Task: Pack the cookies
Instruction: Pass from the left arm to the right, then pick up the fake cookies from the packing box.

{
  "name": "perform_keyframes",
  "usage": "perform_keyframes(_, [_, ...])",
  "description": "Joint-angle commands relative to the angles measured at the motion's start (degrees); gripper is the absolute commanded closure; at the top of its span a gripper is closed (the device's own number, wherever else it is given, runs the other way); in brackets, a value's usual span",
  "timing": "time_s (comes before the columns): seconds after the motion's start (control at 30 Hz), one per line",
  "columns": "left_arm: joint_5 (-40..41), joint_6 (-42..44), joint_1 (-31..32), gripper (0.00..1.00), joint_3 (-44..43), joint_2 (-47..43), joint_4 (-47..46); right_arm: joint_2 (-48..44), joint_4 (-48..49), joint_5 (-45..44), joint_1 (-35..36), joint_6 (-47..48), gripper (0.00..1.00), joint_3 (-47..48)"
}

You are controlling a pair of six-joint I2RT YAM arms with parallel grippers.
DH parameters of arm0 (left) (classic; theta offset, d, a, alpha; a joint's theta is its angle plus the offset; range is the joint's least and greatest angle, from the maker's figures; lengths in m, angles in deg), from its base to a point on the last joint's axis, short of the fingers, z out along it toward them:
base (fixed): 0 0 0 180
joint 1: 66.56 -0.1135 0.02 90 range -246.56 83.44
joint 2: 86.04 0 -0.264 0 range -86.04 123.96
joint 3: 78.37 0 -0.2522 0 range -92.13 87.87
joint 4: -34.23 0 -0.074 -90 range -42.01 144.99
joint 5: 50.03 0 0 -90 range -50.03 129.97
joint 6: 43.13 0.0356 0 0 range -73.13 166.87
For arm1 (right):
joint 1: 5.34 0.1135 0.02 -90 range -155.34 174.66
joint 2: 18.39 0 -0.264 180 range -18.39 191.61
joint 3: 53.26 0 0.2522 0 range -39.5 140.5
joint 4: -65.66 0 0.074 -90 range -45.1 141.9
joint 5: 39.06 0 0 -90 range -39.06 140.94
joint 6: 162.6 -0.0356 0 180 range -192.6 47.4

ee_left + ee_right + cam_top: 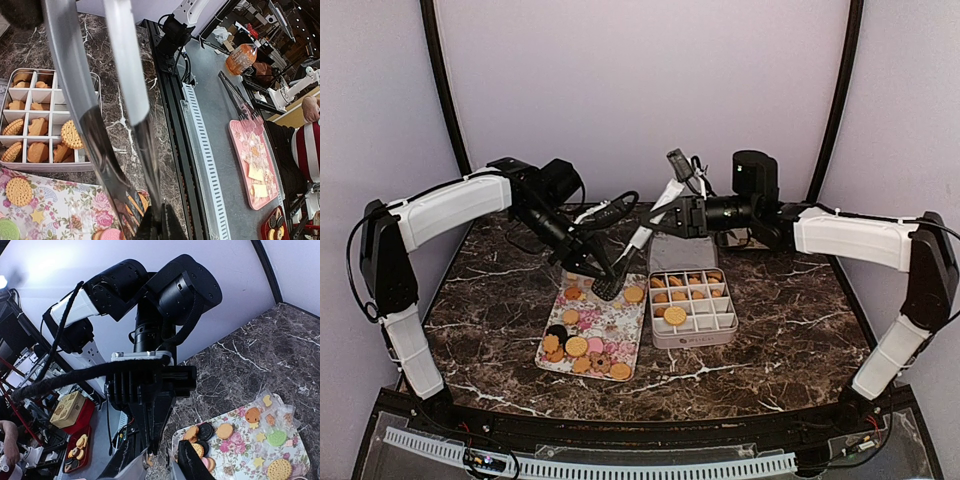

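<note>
My count off the top cam: 2 arms, left (450, 208) & right (850, 238). 1 pair of tongs (590, 265). 1 floral tray (610, 322) & 1 divided tin (692, 338), both on the 1 surface (790, 310). As for cookies (577, 346): approx 12 on tray, incl 2 pink & 2 dark; approx 9 in tin, 1 of them big & round. Tin cells look 4 x 4, not sure.

Tongs (76, 65) are cut off at the top edge. Cookies (70, 135) behind them are partly hidden; the box (40, 167) is cropped at left.
</note>
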Motion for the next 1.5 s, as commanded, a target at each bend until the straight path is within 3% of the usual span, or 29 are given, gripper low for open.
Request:
perform_keyframes(0.0, [1.85,0.83,-0.22,0.86,-0.88,-2.08,-0.63,-5.13,-2.68,-1.65,0.31,1.80,0.73,0.33])
perform_keyframes(0.2, [5.10,-2.65,-0.84,0.46,-1.26,-2.47,-2.03,-9.47,-9.45,-7.74,0.44,6.58,0.74,-1.20])
perform_keyframes(0.33, [6.69,-4.75,-3.47,0.30,-1.40,-3.74,-2.27,-12.63,-17.26,-13.46,0.77,12.32,0.73,-1.23])
perform_keyframes(0.53, [6.36,-8.19,-12.24,0.25,0.59,-6.03,-2.98,-17.83,-25.27,-21.16,1.48,16.71,0.72,-3.31])
perform_keyframes(0.7, [14.82,-12.01,-16.90,0.24,5.62,-9.37,-7.98,-21.92,-30.30,-30.24,3.85,19.40,0.70,-7.80])
perform_keyframes(0.8, [15.79,-12.82,-18.85,0.24,8.32,-10.91,-8.84,-23.35,-32.46,-35.19,5.91,20.48,0.69,-9.17])
perform_keyframes(1.0, [15.61,-12.89,-20.18,0.24,11.87,-12.58,-9.39,-25.39,-31.03,-40.90,7.48,21.23,0.64,-12.08])
perform_keyframes(1.47, [14.51,-11.87,-20.52,0.24,11.52,-12.53,-8.11,-21.05,-26.26,-54.83,15.84,23.80,0.64,-10.63])
